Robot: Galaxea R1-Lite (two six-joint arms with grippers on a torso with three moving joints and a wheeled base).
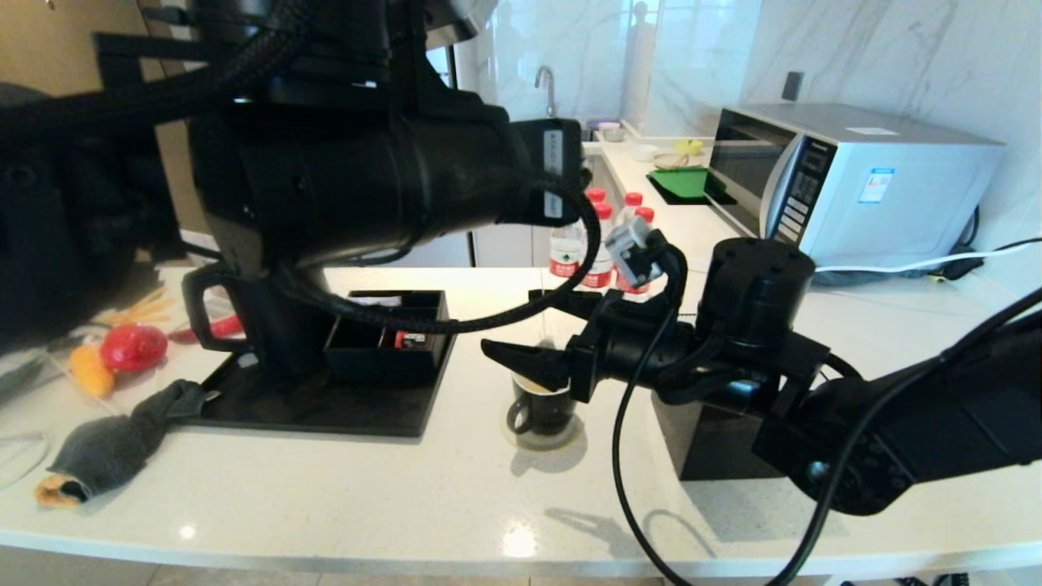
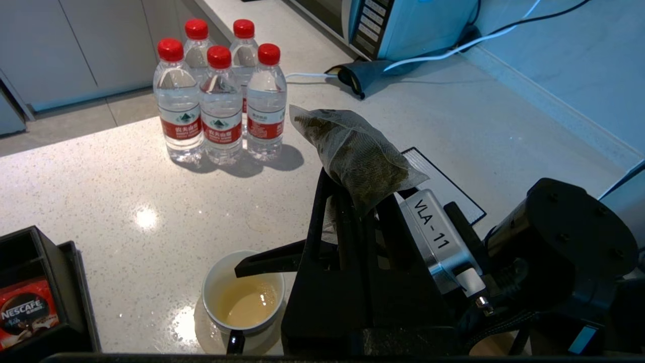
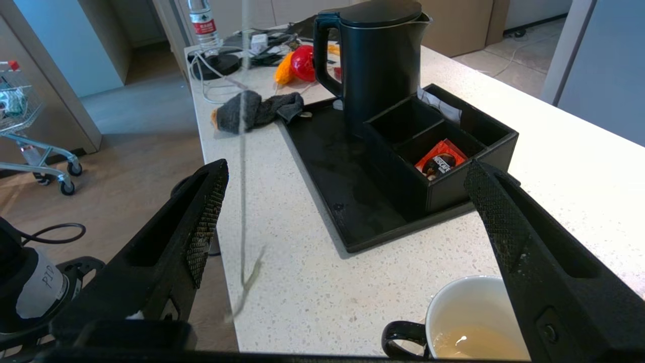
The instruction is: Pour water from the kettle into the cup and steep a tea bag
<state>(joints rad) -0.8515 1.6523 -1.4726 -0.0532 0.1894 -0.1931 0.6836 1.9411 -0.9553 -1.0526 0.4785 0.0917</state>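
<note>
Pouring looks done: water (image 2: 247, 305) in cup (image 2: 217, 282), kettle (image 3: 378, 60) on tray (image 3: 332, 166). Steeping in hand: left gripper (image 2: 352, 196) clamped on tea bag (image 2: 358, 156) above cup, right gripper (image 3: 347, 171) wide open about the hanging string (image 3: 242, 176). Next, probably: lowering bag squarely into cup.

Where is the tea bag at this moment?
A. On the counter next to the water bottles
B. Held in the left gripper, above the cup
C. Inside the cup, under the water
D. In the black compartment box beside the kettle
B. In the left wrist view the tea bag is held in the left gripper, whose fingers are closed above the cup; the cup holds only pale yellowish water.
</note>
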